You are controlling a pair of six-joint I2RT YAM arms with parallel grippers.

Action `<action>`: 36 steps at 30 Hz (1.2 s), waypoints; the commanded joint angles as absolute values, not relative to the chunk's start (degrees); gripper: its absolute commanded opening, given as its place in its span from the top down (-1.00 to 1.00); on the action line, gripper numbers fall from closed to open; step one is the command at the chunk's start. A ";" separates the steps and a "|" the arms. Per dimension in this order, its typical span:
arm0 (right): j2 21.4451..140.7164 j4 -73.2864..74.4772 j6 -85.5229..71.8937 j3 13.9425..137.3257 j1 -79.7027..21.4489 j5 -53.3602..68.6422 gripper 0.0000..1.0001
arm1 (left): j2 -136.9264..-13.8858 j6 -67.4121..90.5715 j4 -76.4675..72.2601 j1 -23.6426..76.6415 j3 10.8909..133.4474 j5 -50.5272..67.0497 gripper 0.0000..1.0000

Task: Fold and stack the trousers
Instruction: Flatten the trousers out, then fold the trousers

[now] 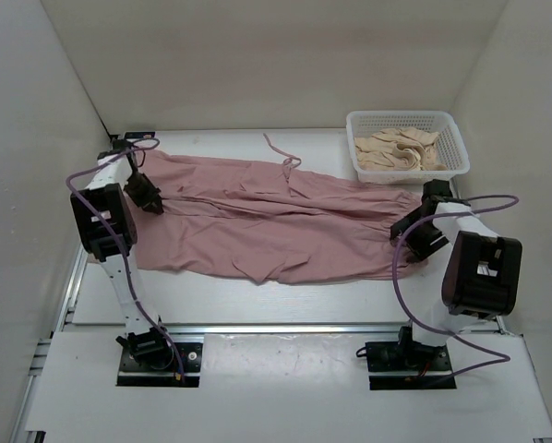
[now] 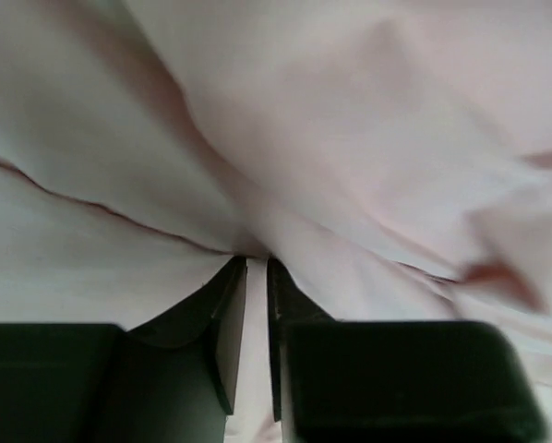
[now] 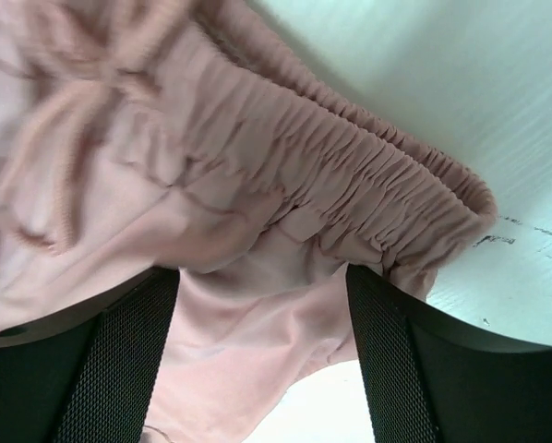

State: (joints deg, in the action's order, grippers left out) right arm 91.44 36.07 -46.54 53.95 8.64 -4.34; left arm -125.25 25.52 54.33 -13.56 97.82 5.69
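The dusty-pink trousers [image 1: 267, 217] lie spread lengthwise across the table, leg ends to the left and gathered waist to the right. My left gripper [image 1: 150, 201] rests on the left end. In the left wrist view, the left gripper [image 2: 257, 260] has only a narrow gap between its jaws, and creased trouser cloth [image 2: 368, 138] bunches at the tips. My right gripper [image 1: 408, 231] is at the waist end. In the right wrist view, the right gripper [image 3: 262, 272] stands wide open astride loose cloth just below the elastic waistband [image 3: 350, 157]. The drawstring [image 3: 54, 185] lies to its left.
A white basket [image 1: 401, 115] holding beige garments [image 1: 401, 148] stands at the back right, close behind the waist end. The drawstring's tail [image 1: 281, 152] trails onto the table behind the trousers. White walls enclose the table on three sides.
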 commanded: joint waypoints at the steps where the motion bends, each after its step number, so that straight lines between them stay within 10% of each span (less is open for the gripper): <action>1: 87.46 39.01 -46.24 58.26 9.05 -7.64 -0.56 | -122.53 23.55 59.39 -12.57 106.33 5.55 0.44; 3: 84.39 40.25 -44.57 59.58 9.05 -8.17 -0.63 | -119.64 23.55 60.03 -12.57 107.14 2.48 0.31; 6: 75.01 42.27 -43.25 60.12 9.05 -8.70 -0.70 | -110.85 24.08 59.24 -12.57 102.43 -1.57 -1.00; 20: 60.12 45.09 -35.07 55.55 9.05 -4.83 -0.73 | -93.08 31.90 50.19 -24.43 67.96 -5.01 -0.94; 36: 54.67 47.90 -35.07 55.02 9.05 -1.06 -0.73 | -102.12 28.56 46.32 -33.40 67.50 1.05 -0.65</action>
State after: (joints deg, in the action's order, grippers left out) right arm 55.83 46.83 -35.77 55.35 8.67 -2.68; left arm -101.30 29.80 47.62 -32.82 65.65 -1.52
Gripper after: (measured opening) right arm 0.864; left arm 0.845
